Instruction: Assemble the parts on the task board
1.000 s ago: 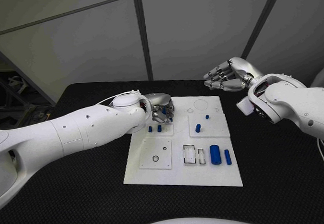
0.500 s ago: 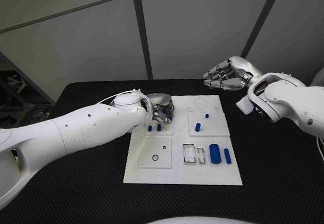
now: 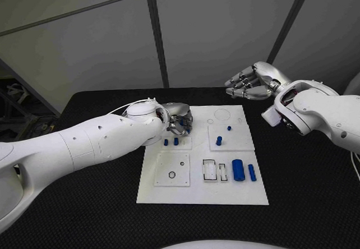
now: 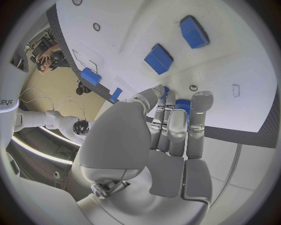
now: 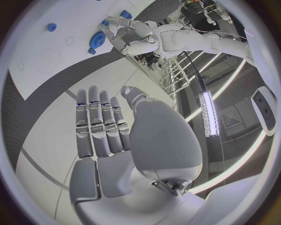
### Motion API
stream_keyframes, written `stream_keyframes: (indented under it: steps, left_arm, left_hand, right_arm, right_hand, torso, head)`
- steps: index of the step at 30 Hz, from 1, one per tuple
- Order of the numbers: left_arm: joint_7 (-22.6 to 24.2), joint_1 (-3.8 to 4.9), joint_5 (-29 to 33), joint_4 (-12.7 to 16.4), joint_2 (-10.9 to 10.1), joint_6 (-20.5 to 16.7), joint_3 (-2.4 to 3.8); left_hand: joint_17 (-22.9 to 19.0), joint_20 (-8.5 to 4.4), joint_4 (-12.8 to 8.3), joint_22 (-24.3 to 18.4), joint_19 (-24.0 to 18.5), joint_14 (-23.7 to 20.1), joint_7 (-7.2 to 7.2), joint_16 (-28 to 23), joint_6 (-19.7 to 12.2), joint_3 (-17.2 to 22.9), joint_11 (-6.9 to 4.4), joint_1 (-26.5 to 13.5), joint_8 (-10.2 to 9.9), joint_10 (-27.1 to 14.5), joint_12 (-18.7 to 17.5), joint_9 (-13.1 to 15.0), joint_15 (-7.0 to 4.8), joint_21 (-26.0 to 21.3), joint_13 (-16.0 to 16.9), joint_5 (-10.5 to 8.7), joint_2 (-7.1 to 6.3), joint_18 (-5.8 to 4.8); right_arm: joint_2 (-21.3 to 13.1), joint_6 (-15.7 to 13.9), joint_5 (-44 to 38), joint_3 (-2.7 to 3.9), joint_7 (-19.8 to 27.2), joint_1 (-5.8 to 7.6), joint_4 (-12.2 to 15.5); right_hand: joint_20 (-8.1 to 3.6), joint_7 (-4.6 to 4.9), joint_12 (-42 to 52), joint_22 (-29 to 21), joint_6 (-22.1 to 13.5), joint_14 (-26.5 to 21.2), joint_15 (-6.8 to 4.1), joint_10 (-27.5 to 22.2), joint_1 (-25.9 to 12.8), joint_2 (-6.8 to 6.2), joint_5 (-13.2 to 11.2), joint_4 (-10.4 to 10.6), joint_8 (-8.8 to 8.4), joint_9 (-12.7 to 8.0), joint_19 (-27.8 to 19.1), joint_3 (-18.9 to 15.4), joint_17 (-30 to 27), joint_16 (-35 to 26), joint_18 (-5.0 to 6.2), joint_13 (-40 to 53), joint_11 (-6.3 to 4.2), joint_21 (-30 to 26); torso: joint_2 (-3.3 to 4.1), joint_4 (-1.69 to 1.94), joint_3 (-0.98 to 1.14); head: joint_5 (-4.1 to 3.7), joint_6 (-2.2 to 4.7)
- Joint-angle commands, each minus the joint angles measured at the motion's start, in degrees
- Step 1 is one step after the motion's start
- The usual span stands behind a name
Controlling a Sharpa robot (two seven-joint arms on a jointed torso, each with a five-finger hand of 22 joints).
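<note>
On the task board (image 3: 202, 199), at the head view's centre, our left hand (image 3: 178, 123) pinches a blue part (image 4: 182, 104) at its upper-left corner. We judge insertion is underway; next comes seating it squarely. Our right hand (image 3: 255, 82) hovers empty, fingers loosely spread, upper right.

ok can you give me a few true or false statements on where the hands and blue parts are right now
1. The silver left hand is over the white task board's far left corner. True.
2. The silver right hand holds a blue part. False: it holds nothing and is beyond the board's far edge.
3. Two blue cylinders lie side by side at the board's near right. True.
4. The black table has blue parts scattered on it. False: they are on the board.
</note>
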Motion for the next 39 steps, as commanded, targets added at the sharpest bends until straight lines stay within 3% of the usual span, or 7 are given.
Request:
stream_keyframes:
  steps: [1, 20, 24, 34, 39]
  left_arm:
    - [-0.5, -0.18, -0.4, -0.1, 0.1, 1.6, -0.11]
    - [1.7, -0.28, -0.2, 2.0, -1.6, -3.5, 0.11]
    - [2.0, -0.40, 0.2, 2.7, -2.3, -4.2, 0.99]
    - [2.5, -1.77, 1.7, 5.4, -5.5, -5.9, 4.53]
    - [2.0, -2.07, 2.8, 6.5, -7.8, -4.8, 5.07]
  left_hand:
    - [0.3, -0.01, -0.2, 1.0, 0.7, 0.5, 0.17, 0.5, 0.6, 0.9, -0.11, 0.5, -0.3, 0.7, -0.5, 0.0, 0.01, 1.1, 0.0, -0.21, -0.08, 0.29]
    - [0.6, -0.22, -1.3, 4.2, 1.4, 1.6, 0.26, 1.2, 2.5, 4.0, -0.24, -0.7, -1.1, 3.1, -2.7, 0.1, -0.11, 4.3, 0.1, -0.22, -0.59, -0.08]
    - [0.9, -0.22, -1.2, 4.5, 1.5, 1.7, 0.27, 1.3, 2.6, 4.1, -0.25, -0.9, -1.1, 3.3, -2.9, 0.1, -0.12, 4.5, 0.1, -0.20, -0.57, -0.12]
    - [1.8, -0.24, -1.2, 5.2, 1.9, 2.3, 0.34, 1.8, 3.1, 4.5, -0.27, -1.4, -1.2, 3.7, -3.4, 0.1, -0.15, 5.3, 0.1, -0.14, -0.70, -0.27]
    - [1.7, -0.24, -1.2, 5.4, 2.1, 2.4, 0.33, 1.8, 3.2, 4.5, -0.28, -1.6, -1.3, 3.9, -3.6, 0.1, -0.15, 5.5, 0.1, -0.15, -0.84, -0.32]
  right_arm:
    - [0.0, 0.2, -0.1, 0.03, 0.4, 0.10, 0.1]
    - [0.1, 0.2, -0.1, 0.03, 0.6, 0.10, 0.0]
    - [0.1, 0.2, -0.1, 0.03, 0.6, 0.09, -0.1]
    - [-0.1, 0.2, -0.1, 0.03, 0.7, 0.08, -0.1]
    - [-0.4, 0.2, -0.1, 0.03, 0.6, 0.08, -0.1]
  right_hand:
    - [0.02, 0.13, -0.1, -0.1, -0.2, -0.5, -0.11, -0.5, 0.1, 0.33, 0.4, -0.2, 0.09, 0.1, 0.5, 0.2, -0.1, -0.3, 0.62, -0.1, -0.04, -0.3]
    - [0.02, 0.13, -0.1, -0.1, -0.2, -0.5, -0.11, -0.5, 0.1, 0.33, 0.4, -0.2, 0.09, 0.1, 0.5, 0.2, -0.1, -0.3, 0.62, -0.1, -0.04, -0.3]
    - [0.02, 0.13, -0.1, -0.1, -0.2, -0.5, -0.11, -0.5, 0.1, 0.33, 0.4, -0.2, 0.09, 0.1, 0.5, 0.2, -0.1, -0.3, 0.62, -0.1, -0.04, -0.3]
    - [0.02, 0.13, -0.1, -0.1, -0.2, -0.5, -0.11, -0.5, 0.1, 0.33, 0.4, -0.2, 0.09, 0.1, 0.5, 0.2, -0.1, -0.3, 0.62, -0.1, -0.04, -0.3]
    - [0.02, 0.13, -0.1, -0.1, -0.2, -0.5, -0.11, -0.5, 0.1, 0.33, 0.4, -0.2, 0.09, 0.1, 0.5, 0.2, -0.1, -0.3, 0.62, -0.1, -0.04, -0.3]
  torso:
    - [-0.06, 0.08, -0.03]
    - [-0.10, 0.10, -0.06]
    - [-0.07, 0.12, -0.06]
    - [-0.13, 0.13, -0.06]
    - [-0.11, 0.11, -0.03]
  head:
    - [0.02, 0.00]
    - [0.10, 0.49]
    - [0.10, 0.66]
    - [0.06, 0.92]
    - [0.02, 1.01]
